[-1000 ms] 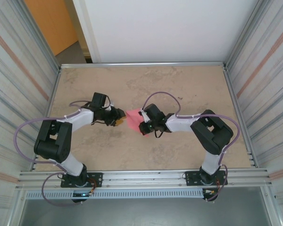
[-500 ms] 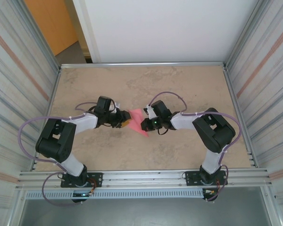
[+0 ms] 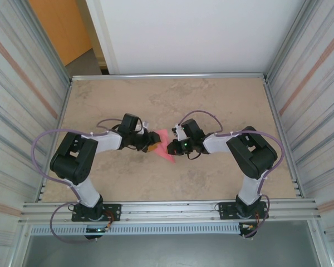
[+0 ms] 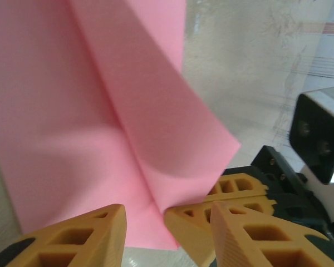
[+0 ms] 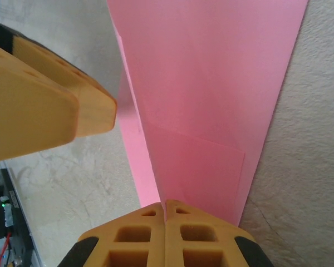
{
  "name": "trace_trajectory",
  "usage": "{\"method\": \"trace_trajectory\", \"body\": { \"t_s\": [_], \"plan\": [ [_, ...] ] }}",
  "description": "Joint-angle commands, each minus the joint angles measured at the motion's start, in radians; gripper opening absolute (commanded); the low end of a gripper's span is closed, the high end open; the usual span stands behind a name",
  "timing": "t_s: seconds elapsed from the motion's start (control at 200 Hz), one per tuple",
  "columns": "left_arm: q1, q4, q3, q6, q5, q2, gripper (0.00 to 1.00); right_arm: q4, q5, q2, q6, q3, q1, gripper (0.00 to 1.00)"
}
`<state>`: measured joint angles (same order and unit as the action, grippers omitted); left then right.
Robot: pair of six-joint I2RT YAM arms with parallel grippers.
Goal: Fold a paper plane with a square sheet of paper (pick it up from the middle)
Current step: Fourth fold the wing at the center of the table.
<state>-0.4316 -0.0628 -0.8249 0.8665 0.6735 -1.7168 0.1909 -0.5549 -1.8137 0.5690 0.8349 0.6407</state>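
Observation:
The square sheet of paper is folded along a centre crease into a narrow pink paper plane (image 3: 166,154) at mid-table. My right gripper (image 3: 168,147) is shut on the crease at one end (image 5: 166,204), and the plane (image 5: 211,83) stretches away from its fingertips with a folded flap on top. From the left, my left gripper (image 3: 153,142) stands open with its jaws astride the same end of the plane (image 4: 100,111). The right gripper's fingers (image 4: 239,186) lie between them. One left finger (image 5: 39,105) hangs beside the plane without touching it.
The tan table (image 3: 211,105) is framed by metal rails, with the front rail (image 3: 167,208) by the arm bases. Corrugated walls (image 3: 317,111) close both sides, and a white panel (image 3: 189,33) stands behind.
My left arm has reached rightward up to the paper and its jaws have widened. The right gripper turned and shifted slightly while holding the paper, which now lies lower and narrower.

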Motion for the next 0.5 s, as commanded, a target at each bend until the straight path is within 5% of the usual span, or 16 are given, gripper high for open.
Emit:
{"method": "trace_trajectory", "body": {
  "t_s": [0.0,0.496],
  "plan": [
    [-0.01,0.053,-0.047,-0.063,-0.025,-0.016,0.46,0.018,-0.028,-0.015,0.027,-0.014,-0.011,0.03],
    [-0.034,0.113,-0.107,-0.089,-0.064,-0.08,0.52,0.038,-0.039,-0.03,0.044,-0.026,-0.019,0.03]
  ]
}}
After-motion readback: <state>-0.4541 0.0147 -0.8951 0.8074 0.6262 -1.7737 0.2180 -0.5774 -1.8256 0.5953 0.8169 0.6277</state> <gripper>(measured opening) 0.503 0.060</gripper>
